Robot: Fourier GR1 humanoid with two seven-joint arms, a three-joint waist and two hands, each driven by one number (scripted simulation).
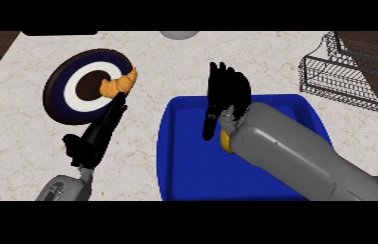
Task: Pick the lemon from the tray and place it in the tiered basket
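Right robot hand (227, 90) is over the blue tray (184, 153), fingers straight and pointing to 12 o'clock, thumb hanging down at the 7 o'clock side. Open, holding nothing as far as I can see.

Lemon (224, 141) is in the tray: only a small yellow sliver shows, tucked under the wrist at roughly 6 o'clock from the palm. Most of it is hidden by the grey forearm. Thumb tip looks just beside it; can't tell if touching.

Step in hand, my read: reach/pre-grasp. Lemon not yet picked; fingers extend past it toward the tray's far rim, so the palm looks to be overshooting the fruit.

Next move calls for: pull the hand back toward 6 o'clock or lower it so the palm sits over the lemon, then curl fingers and thumb round it. After that, lift clear of the tray rim and carry toward 2 o'clock, where the tiered basket (343, 73) sits at the counter (170, 63) edge, well apart from the tray.

Risk: lemon is round and could roll on the tray floor if nudged by the thumb.

Left robot hand (92, 138) rests open at 9 o'clock of the tray, fingers pointing at the plate (63, 90) holding a croissant (118, 84). Not involved.
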